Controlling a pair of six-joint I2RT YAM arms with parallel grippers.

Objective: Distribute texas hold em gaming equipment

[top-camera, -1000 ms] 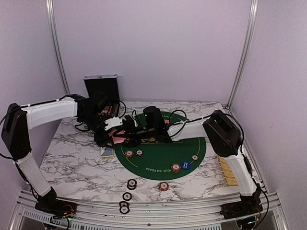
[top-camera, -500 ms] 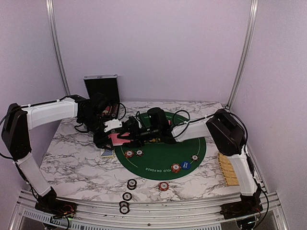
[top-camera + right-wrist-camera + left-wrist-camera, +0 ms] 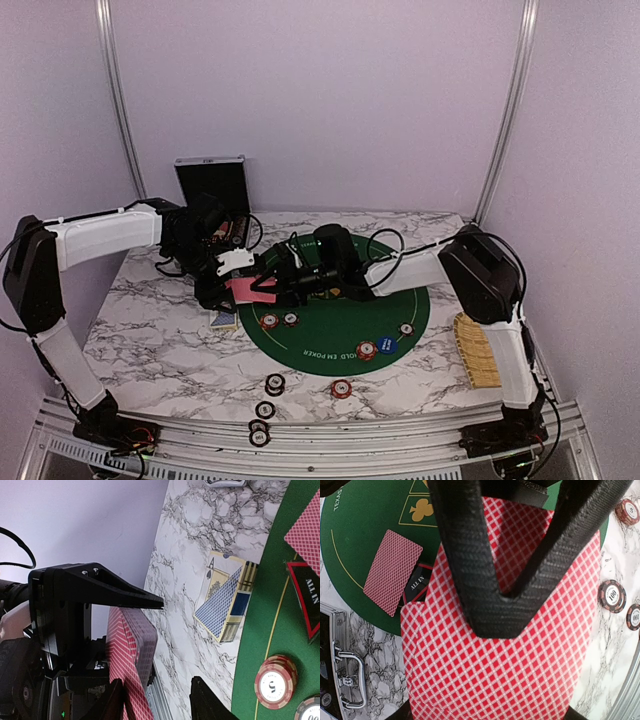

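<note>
My left gripper [image 3: 232,287] [image 3: 487,713] is shut on a deck of red-backed playing cards [image 3: 251,291] [image 3: 495,675], held above the mat's left edge. My right gripper [image 3: 280,283] [image 3: 157,700] reaches in from the right and straddles the deck's [image 3: 131,655] free end. One finger [image 3: 485,590] lies over the top card. Its jaws are open, with a gap on the far side of the deck. One card [image 3: 392,572] lies face down on the green mat [image 3: 340,335], overlapping the triangular ALL IN marker [image 3: 417,586] [image 3: 309,600].
Chips [image 3: 269,321] [image 3: 367,350] and a blue button [image 3: 388,344] lie on the mat, with more chips [image 3: 274,384] [image 3: 341,388] on the marble near the front. A blue card box [image 3: 224,319] [image 3: 225,602] lies below the deck. The black case [image 3: 211,183] stands back left, the bamboo tray [image 3: 476,352] at right.
The right gripper has slid a little right, toward the free end of the deck and its jaws have narrowed. The left gripper and deck have stayed put.
</note>
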